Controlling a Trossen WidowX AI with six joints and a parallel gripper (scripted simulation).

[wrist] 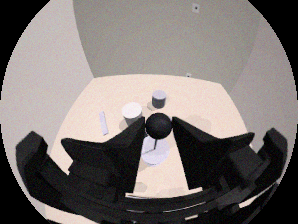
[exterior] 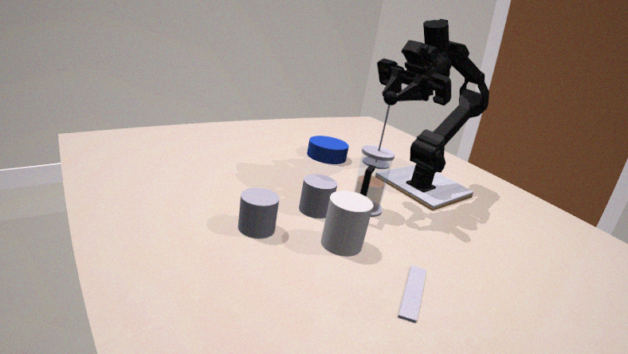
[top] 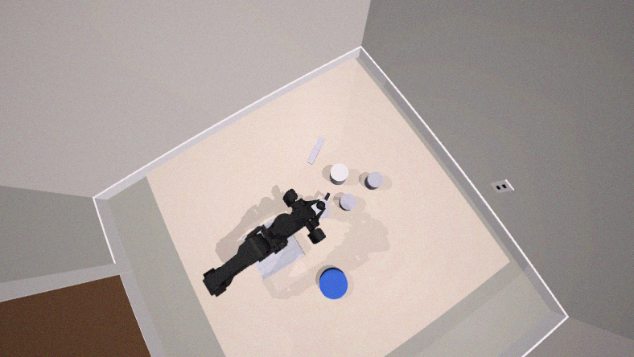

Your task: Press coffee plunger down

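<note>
The coffee press, a clear cylinder with a pale lid (exterior: 378,152) (wrist: 155,153) and a black side handle (exterior: 366,182), stands upright on the table in front of the arm's base. Brown liquid shows in its lower part. Its thin plunger rod (exterior: 384,127) stands far out of the lid, and the filter disc sits just under the lid. The black ball knob (top: 320,204) (exterior: 390,97) (wrist: 158,126) tops the rod. My gripper (top: 320,205) (exterior: 390,96) (wrist: 158,120) is shut on the knob, with a fingertip on each side of it, high above the lid.
Two grey cylinders (top: 347,201) (exterior: 259,213) (top: 374,179) (exterior: 317,197) and a larger white-topped one (top: 339,173) (exterior: 346,224) (wrist: 132,113) stand beyond the press. A blue disc (top: 333,283) (exterior: 327,150) stands off to one side. A flat pale strip (top: 315,150) (exterior: 412,294) (wrist: 103,123) lies farther off.
</note>
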